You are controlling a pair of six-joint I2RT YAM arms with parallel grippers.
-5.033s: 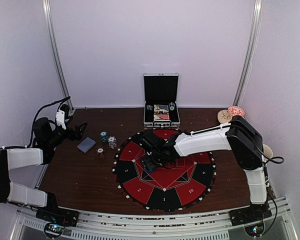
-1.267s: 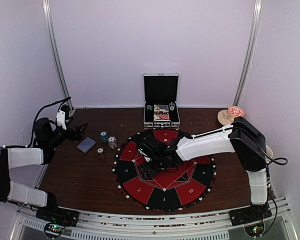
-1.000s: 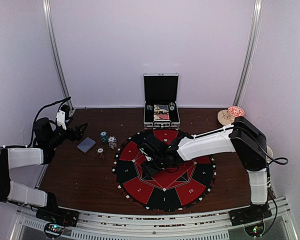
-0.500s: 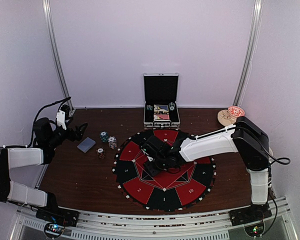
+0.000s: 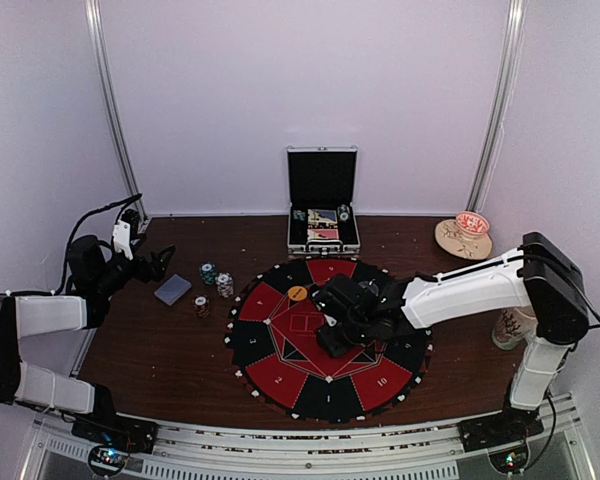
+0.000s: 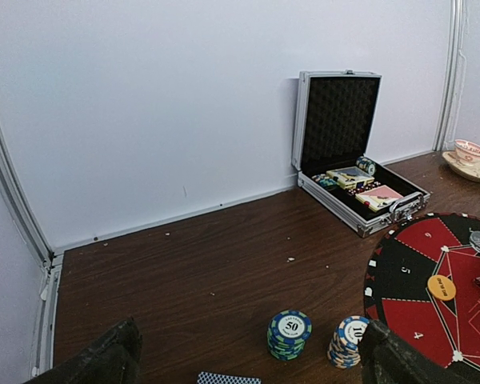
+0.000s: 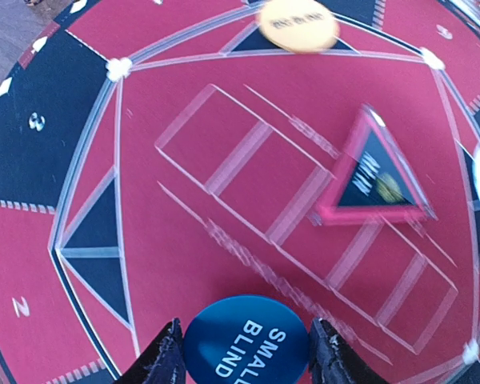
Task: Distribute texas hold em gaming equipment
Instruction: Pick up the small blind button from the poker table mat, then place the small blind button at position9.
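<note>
My dark wood table [image 5: 160,350] carries a round red-and-black mat [image 5: 325,398] at its centre. Behind the mat, by the wall, is an open metal case [image 5: 323,238]. Left of the mat are three small chip stacks [image 5: 225,285], close together. Further left of the mat, a blue-backed card deck [image 5: 173,289] lies flat. Right-rear of the mat is a tan dish [image 5: 464,238]. Right of the mat is a patterned mug [image 5: 510,326].
</note>
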